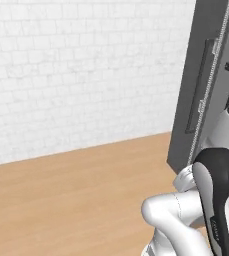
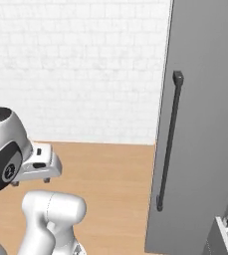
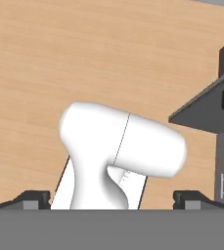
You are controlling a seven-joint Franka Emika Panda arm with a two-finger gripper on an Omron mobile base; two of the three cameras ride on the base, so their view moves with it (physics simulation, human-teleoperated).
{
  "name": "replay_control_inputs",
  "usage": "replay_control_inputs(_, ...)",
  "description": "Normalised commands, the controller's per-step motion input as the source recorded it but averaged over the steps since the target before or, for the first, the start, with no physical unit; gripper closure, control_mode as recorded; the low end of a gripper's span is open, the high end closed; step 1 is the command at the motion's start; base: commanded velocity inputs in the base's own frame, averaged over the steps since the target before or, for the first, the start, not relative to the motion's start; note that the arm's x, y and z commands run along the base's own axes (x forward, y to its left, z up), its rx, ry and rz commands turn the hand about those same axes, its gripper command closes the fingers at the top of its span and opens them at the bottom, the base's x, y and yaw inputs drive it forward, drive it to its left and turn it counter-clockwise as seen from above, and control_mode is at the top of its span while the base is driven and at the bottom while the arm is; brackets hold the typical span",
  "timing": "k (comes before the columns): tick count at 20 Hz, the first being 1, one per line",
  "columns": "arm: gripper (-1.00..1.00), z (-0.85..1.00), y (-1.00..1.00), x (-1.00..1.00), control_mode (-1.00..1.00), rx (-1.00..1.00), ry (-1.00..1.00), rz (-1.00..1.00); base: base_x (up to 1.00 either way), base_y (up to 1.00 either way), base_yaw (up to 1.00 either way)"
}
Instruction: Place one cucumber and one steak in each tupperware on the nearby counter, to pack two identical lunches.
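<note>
Hand view showed the gripper (image 3: pixel 112 197) with its fingertips (image 3: pixel 35 197) spread wide, holding nothing. Beyond them lay wooden floor (image 3: pixel 59 58), and a grey door (image 2: pixel 205 124) with a long dark handle (image 2: pixel 168 142) stood to the gripper's right. No lunch boxes or counter near it.

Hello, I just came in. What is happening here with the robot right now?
The white robot arm stands folded beside a tall grey door with a long dark handle, in front of a white brick wall and a wooden floor. Its gripper is open and holds nothing. No cucumber, steak or tupperware can be seen, so the packing does not look started from here.
</note>
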Motion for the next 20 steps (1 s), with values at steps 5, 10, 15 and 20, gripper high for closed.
replay_control_inputs(5, -1.00, 0.00, 0.00, 0.00, 1.00, 0.00, 0.00, 0.00, 0.84, 0.63, -0.12)
replay_control_inputs(10, -1.00, 0.00, 0.00, 0.00, 1.00, 0.00, 0.00, 0.00, 0.60, 0.64, -0.48)
replay_control_inputs(15, -1.00, 0.00, 0.00, 0.00, 1.00, 0.00, 0.00, 0.00, 0.38, 0.73, -0.72)
replay_control_inputs(20, -1.00, 0.00, 0.00, 0.00, 1.00, 0.00, 0.00, 0.00, 0.46, 0.77, -0.73)
